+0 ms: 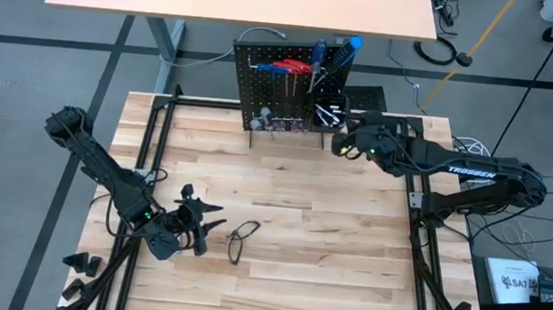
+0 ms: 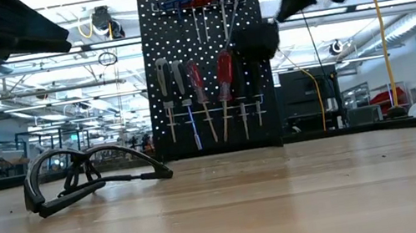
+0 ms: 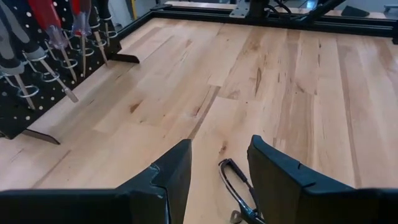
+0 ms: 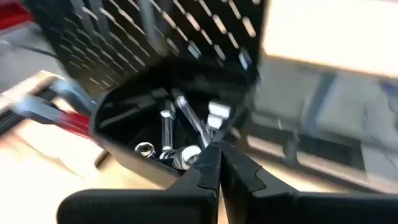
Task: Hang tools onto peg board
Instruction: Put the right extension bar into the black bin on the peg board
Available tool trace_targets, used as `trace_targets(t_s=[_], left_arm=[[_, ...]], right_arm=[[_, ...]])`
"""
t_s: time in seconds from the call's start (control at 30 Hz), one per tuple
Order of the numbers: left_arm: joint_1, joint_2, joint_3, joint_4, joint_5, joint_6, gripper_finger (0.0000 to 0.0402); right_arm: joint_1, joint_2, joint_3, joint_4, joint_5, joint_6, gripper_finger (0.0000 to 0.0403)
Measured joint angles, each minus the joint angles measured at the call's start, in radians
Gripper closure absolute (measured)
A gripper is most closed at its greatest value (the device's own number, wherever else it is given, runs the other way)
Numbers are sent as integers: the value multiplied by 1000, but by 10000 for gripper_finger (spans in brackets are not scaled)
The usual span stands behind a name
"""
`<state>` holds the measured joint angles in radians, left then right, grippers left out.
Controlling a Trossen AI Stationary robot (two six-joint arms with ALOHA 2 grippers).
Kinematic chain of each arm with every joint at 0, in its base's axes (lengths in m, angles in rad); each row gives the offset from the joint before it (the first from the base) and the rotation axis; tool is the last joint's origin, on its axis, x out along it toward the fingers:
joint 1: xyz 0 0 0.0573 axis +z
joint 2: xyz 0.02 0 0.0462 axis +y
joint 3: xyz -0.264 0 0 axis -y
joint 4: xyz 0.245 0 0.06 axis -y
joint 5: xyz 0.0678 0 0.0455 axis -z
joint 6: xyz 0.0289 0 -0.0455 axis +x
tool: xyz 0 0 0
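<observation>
The peg board [image 1: 284, 87] stands upright at the upper centre of the high view, on the far edge of the counter [image 1: 349, 242]. That puts its hooks facing the arms, and most of the tools [image 2: 212, 90] already hang there: red-handled screwdrivers and silver-shafted ones in rows in the low view. The right tool [image 4: 217, 152] sits just beside the small black bin [image 4: 168, 134] on the board's right side, its fingers shut on the bin's rim; the silver bits [image 4: 180, 149] lie inside the bin, and it looks to have just taken hold of the bin. The left tool [image 3: 219, 177], at the lower left of the high view, stands part open over the black wire loop [image 1: 241, 240], likely lined up to take it as the last loose piece. The counter is pale wood planking in a black frame. Beyond it lie a grey floor, a second tan table and cables.
</observation>
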<state>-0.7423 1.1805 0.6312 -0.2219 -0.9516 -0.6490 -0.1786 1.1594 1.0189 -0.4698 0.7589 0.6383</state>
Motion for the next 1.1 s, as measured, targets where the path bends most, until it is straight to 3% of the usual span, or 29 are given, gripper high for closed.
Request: trace_targets(t_s=[0.17,0.47,0.67,0.87,1.1], left_arm=[[0,0,0,-2,5,0,242],[-4,0,0,-5,7,8,242],[-4,1,0,-5,7,8,242],[-4,1,0,-4,6,7,242],[-4,1,0,-4,6,6,242]], right_arm=[[30,-4,0,141,-7,-51,403],[21,-19,0,11,-12,15,403],[27,-19,0,3,-149,39,403],[26,-15,0,-60,-138,95,403],[26,20,0,-10,-134,84,403]])
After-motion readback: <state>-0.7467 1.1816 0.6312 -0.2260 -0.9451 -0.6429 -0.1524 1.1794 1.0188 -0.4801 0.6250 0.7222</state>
